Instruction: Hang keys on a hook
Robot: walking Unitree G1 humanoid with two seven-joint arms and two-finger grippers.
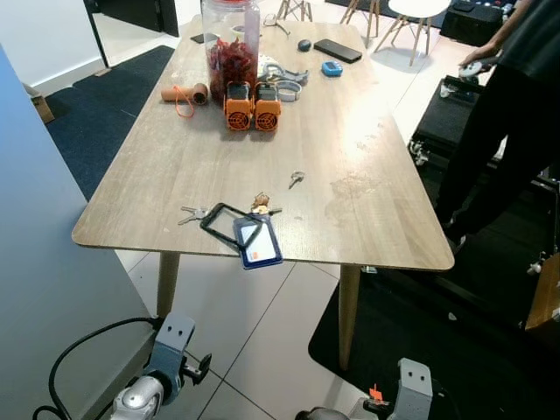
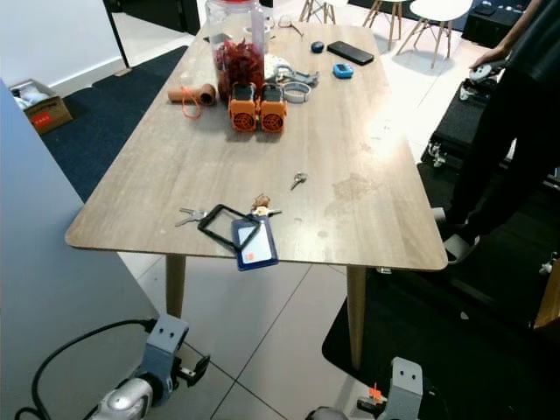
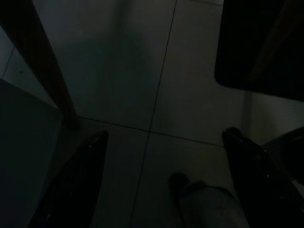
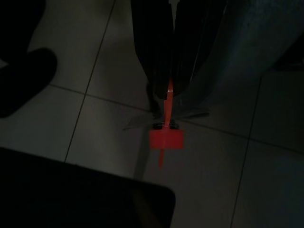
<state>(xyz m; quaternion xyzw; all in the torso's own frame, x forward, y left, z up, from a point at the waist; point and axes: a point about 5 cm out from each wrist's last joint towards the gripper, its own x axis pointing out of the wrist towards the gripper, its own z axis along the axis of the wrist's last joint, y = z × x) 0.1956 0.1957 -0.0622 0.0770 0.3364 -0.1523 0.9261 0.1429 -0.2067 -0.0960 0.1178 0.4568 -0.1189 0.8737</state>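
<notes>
Wooden table (image 1: 367, 166) carries keys (image 1: 261, 205); dim left gripper (image 3: 166, 180) splayed, right gripper (image 4: 164, 121) clamps something orange.

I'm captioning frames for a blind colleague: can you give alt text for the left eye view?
A wooden table holds keys and a blue badge holder at its near edge, with a jar farther back. A person stands at right.

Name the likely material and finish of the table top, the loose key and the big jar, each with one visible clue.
Table top: wood or wood-look laminate, matte; pale grain lines run along it.
Loose key: metal, likely; small, silvery, slightly shiny.
Big jar: clear plastic or glass, cannot tell which; the red contents show through its wall.
</notes>
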